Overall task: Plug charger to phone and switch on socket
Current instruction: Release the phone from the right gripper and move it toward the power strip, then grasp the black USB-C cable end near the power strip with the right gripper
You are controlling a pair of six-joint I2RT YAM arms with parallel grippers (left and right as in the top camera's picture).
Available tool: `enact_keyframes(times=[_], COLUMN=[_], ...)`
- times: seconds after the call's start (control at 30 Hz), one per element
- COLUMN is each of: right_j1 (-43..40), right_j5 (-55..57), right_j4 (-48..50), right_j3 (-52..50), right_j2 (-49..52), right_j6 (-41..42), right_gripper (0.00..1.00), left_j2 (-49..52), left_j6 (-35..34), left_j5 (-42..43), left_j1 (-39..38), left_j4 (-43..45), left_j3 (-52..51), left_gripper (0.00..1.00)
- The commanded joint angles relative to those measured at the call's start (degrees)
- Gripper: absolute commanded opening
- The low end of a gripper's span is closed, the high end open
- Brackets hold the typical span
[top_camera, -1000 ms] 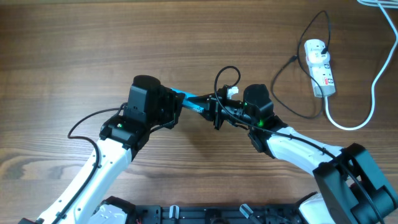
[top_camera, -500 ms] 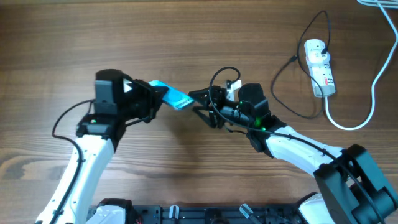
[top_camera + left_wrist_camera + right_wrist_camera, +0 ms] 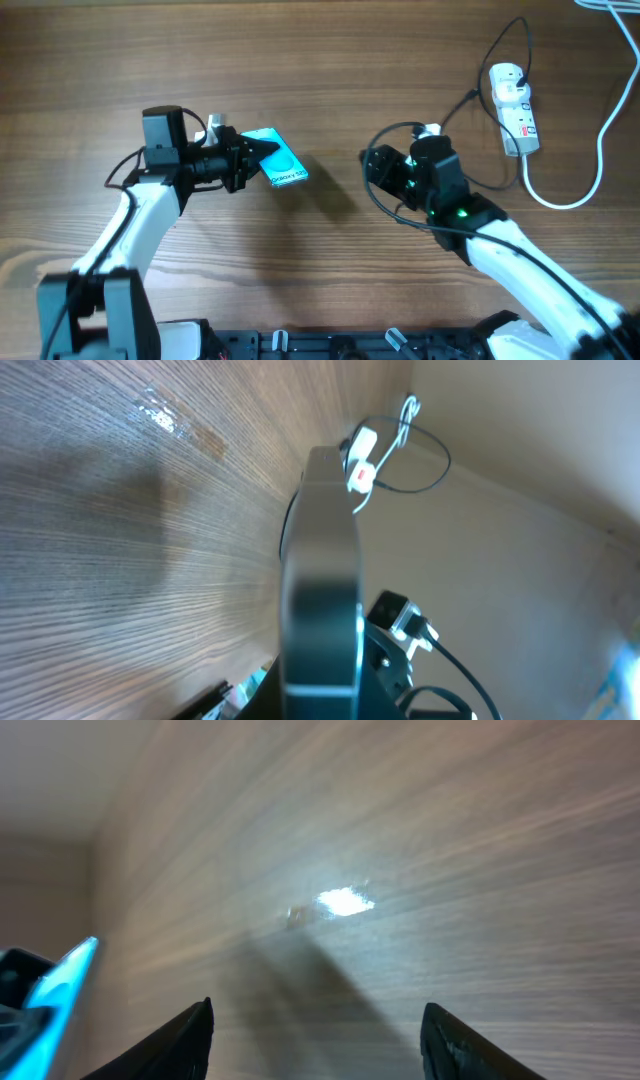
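My left gripper (image 3: pixel 252 157) is shut on the phone (image 3: pixel 276 160), holding it tilted above the table at the left with its turquoise screen up. In the left wrist view the phone (image 3: pixel 320 580) shows edge-on as a dark slab between the jaws of the left gripper (image 3: pixel 320 695). My right gripper (image 3: pixel 368 170) hangs open to the right of the phone, apart from it. Its fingers (image 3: pixel 190 1040) hold nothing, and the phone (image 3: pixel 45 1010) shows at the far left. The charger (image 3: pixel 498 187) loops from the socket (image 3: pixel 514 122) toward the right arm. Its small plug end lies near the socket.
The socket's thick white cord (image 3: pixel 600 150) curves along the right edge of the table. The socket (image 3: pixel 362 455) also shows far off in the left wrist view. Thin black robot cables loop beside both wrists.
The left arm has swung left, carrying the phone away from the right gripper. The right gripper has opened and drawn back to the right.
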Motion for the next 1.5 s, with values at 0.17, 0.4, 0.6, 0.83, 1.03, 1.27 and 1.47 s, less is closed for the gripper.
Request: enact_keyframes(times=[0.17,0.4,0.6,0.83,1.03,1.27,1.47], right_j1=[-3.76,-14.25,-20.26,-24.13,-24.13,-24.13,-24.13], right_j5=[23.56,23.15,21.57,15.61,16.24,13.27,14.01], right_j4=[-25.99,-27.19,-23.30,-21.03,-20.37,-14.62,-11.56], right_j3=[11.89,14.23,14.58,22.64,29.11,30.32,30.32], right_j2=[-7.06,-4.28,3.61,16.96,27.02,33.35,35.10], right_j6=[-4.07,-7.30,-10.43,-12.85,-12.83,-8.37,-8.35], right_gripper=[0.62,0.61,0.62,0.63,0.63,0.61,0.61], left_j2=[2.56,2.56,2.56,2.56,2.56,2.56,2.56], left_j6=[2.58,2.60,2.58,2.56,2.56,2.62,2.60], left_j5=[5.35,5.35,5.33,5.33,5.33,5.33,5.31], left_j1=[-2.40,-6.08,-7.65,-7.67,-7.67,-7.67,-7.67], left_j4=[2.80,6.32,6.34,6.32,6.29,6.32,6.32], left_j3=[0.48,0.48,0.48,0.48,0.48,0.48,0.48], left_gripper=[0.04,0.04,0.04,0.04,0.04,0.04,0.04])
